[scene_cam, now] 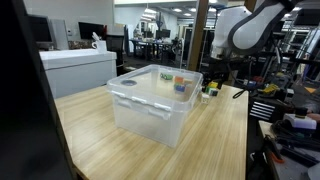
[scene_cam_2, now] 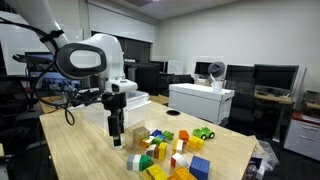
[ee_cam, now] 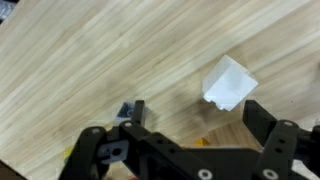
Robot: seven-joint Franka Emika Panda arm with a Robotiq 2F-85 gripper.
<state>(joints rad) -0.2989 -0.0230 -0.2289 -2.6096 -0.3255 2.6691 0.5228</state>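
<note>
1. One wooden desk lies under the hand and carries everything else. Its pale planks fill the wrist view.
2. One white robot arm rises above the hand and bends over it from the desk's edge. It shows in both exterior views.
3. One clear plastic bin stands on the desk just beside the hand. In an exterior view it sits between the hand and the camera, and a few coloured pieces show through its wall.
4. Many coloured blocks lie in a loose heap on the desk near the hand, off to one side of it. Yellow, green, red, blue and pale ones are mixed together.
5. One hand points straight down, low over the desk. In the wrist view the hand has its two dark fingers spread wide with nothing held between them.
6. One white block lies on the desk just ahead of the hand's fingertips, nearer one finger than the other. It sits cornerwise to the hand and is not touched by it.
</note>
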